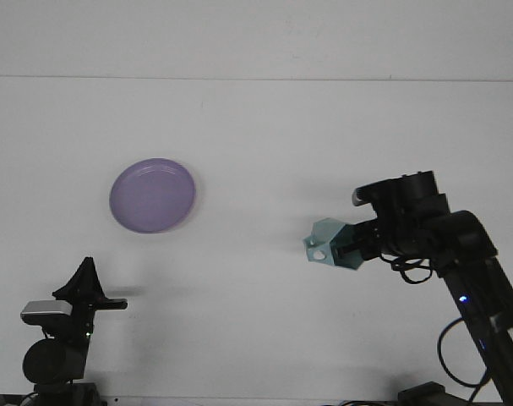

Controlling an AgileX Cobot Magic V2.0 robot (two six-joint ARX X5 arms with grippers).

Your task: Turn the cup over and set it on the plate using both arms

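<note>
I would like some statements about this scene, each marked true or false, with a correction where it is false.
1. The right pincer holds the light blue cup. True.
2. The cup stands on the purple plate. False: it is held in the pincer, far to the right of the plate, which has nothing on it.
3. The left pincer is near the table's front edge, away from the cup. True.
4. The plate lies right of the cup. False: it lies to the left.
</note>
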